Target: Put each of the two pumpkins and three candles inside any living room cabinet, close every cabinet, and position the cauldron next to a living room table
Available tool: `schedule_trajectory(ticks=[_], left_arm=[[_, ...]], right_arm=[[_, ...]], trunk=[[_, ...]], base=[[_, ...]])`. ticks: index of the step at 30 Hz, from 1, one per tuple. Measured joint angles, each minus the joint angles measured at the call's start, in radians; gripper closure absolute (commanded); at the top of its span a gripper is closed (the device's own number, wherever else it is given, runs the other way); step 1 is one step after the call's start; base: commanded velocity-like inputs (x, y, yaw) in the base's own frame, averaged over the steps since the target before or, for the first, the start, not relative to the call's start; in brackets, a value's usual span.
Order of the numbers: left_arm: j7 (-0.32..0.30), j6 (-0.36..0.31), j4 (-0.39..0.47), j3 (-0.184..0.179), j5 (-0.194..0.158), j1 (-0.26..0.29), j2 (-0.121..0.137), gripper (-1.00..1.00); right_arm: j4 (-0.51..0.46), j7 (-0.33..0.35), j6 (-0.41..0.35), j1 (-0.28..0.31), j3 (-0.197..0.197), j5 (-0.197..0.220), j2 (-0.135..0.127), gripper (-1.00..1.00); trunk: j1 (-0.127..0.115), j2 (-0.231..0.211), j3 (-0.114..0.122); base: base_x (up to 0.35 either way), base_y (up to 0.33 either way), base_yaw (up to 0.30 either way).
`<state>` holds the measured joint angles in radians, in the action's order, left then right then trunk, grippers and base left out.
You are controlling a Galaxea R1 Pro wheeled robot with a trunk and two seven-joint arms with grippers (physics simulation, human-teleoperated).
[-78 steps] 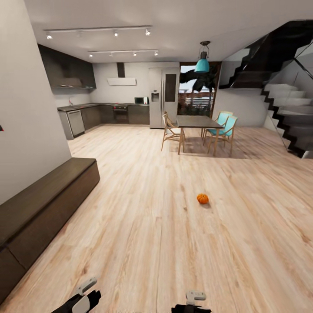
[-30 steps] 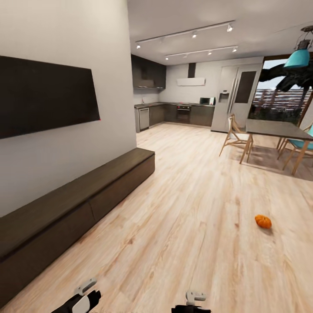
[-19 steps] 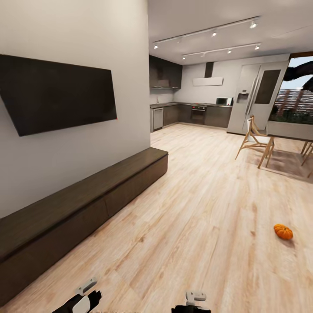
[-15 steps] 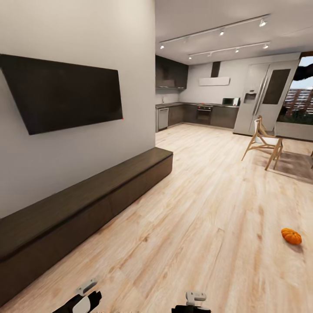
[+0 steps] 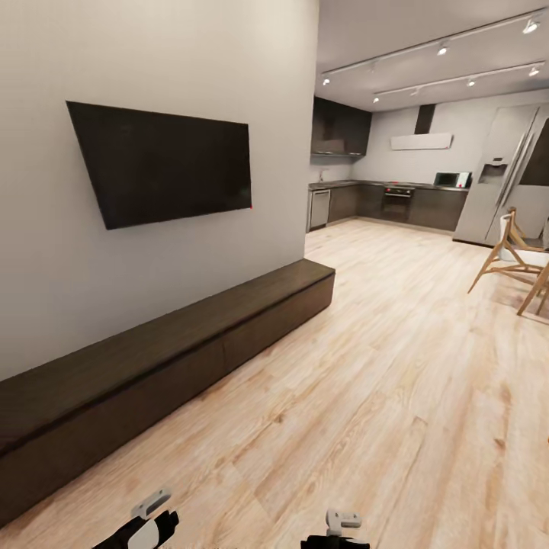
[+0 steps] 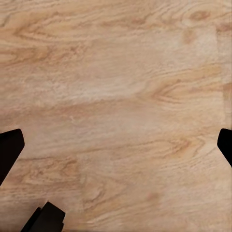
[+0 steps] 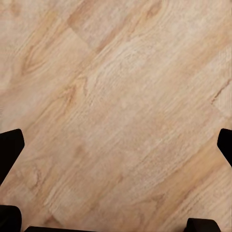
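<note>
We see the cabinet point(image 5: 164, 358) running along the wall toward the kitchen, its near end cut off. Both grippers point(image 6: 116, 145) point(image 7: 116, 145) spread wide, empty.

Dark-brown cabinet point(image 5: 175, 351), black TV point(image 5: 168, 164), pale grey wall point(image 5: 114, 61), light wood-grain floor point(image 5: 366, 396), tan chair point(image 5: 515, 263), silver-grey fridge point(image 5: 499, 179).

— What sort of place is this?
— A home, open-plan. A dark television point(image 5: 171, 164) hangs on the pale living room wall above a long low dark-brown cabinet point(image 5: 175, 347), and light wood flooring point(image 5: 381, 396) runs through.
— And further back?
— A kitchen: dark cupboards point(image 5: 341, 130), an oven point(image 5: 399, 202), a microwave point(image 5: 451, 179), a tall fridge point(image 5: 499, 175), track lights overhead, and a wooden chair point(image 5: 512, 259).
</note>
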<state>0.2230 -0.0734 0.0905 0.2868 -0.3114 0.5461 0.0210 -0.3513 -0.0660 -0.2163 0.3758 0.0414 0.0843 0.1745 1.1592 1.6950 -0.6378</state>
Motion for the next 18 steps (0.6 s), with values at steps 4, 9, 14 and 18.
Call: schedule_trajectory(ticks=[4, 9, 14, 18], left_arm=[[0.000, 0.000, 0.000, 0.000, 0.000, 0.000, -0.001, -1.00], [0.000, 0.000, 0.000, 0.000, 0.000, 0.000, -0.002, -1.00], [0.001, 0.000, 0.000, 0.000, 0.000, 0.000, -0.007, -1.00], [0.001, 0.000, 0.000, 0.000, 0.000, 0.000, -0.010, -1.00]], right_arm=[[0.000, 0.000, 0.000, 0.000, 0.000, 0.000, 0.000, -1.00], [0.000, 0.000, 0.000, 0.000, 0.000, 0.000, 0.000, -1.00], [0.000, 0.000, 0.000, 0.000, -0.001, 0.000, 0.000, -1.00], [0.000, -0.001, 0.000, 0.000, 0.000, 0.000, 0.000, -1.00]], trunk=[[0.000, 0.000, 0.000], [0.000, 0.000, 0.000], [0.000, 0.000, 0.000], [0.000, 0.000, 0.000]], base=[[0.000, -0.203, 0.292], [0.000, -0.275, 0.292], [0.000, -0.288, 0.292], [0.000, -0.274, 0.292]])
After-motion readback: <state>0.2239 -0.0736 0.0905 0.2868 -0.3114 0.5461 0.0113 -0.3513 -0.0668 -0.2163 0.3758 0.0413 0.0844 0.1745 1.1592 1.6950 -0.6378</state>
